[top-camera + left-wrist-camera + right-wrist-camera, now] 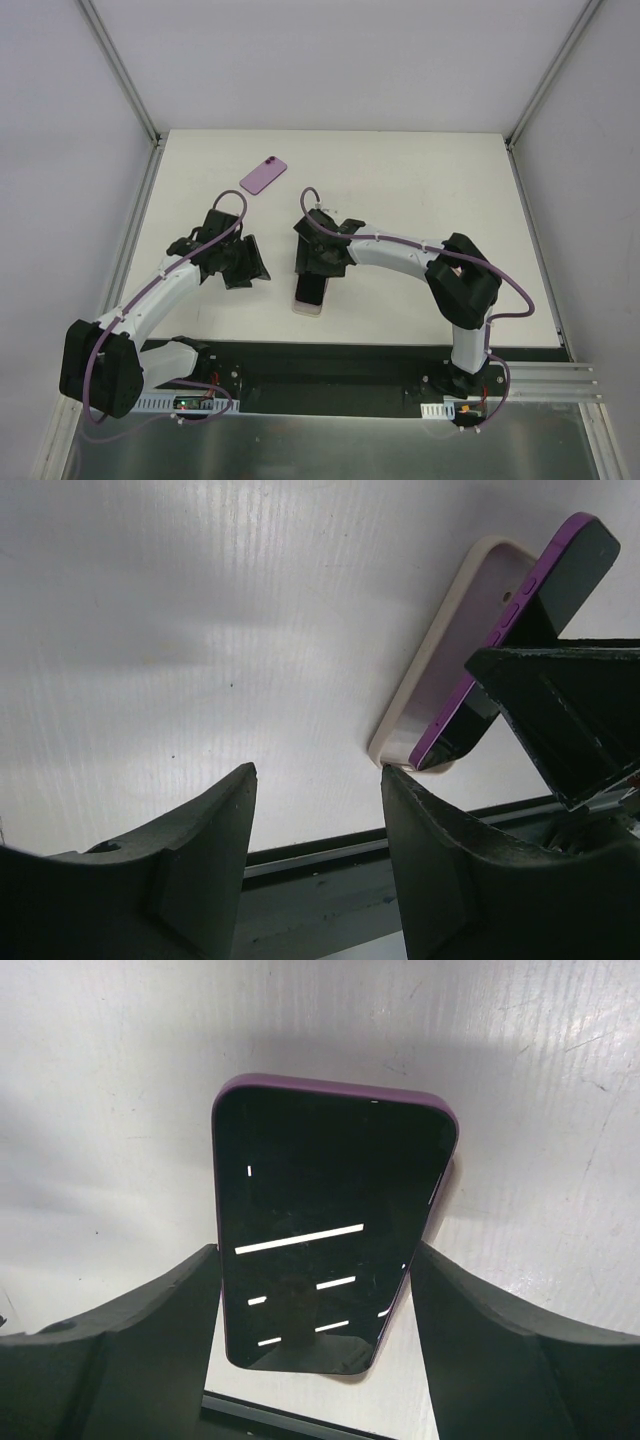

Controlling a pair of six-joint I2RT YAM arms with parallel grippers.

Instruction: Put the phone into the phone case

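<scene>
Gripping the phone (330, 1230) across its long edges, the right gripper (320, 265) held it slanted over the cream case (440, 650), apparently so that one end could seat first. The phone's long axis ran in line with the case's. Its near end sat low at the case's near end, its far end raised, screen facing away from the case. The left gripper (318, 835) hung empty, jaws apart, left of the case, probably ready to steady it. A purple object (263, 175) lay well beyond the case.
</scene>
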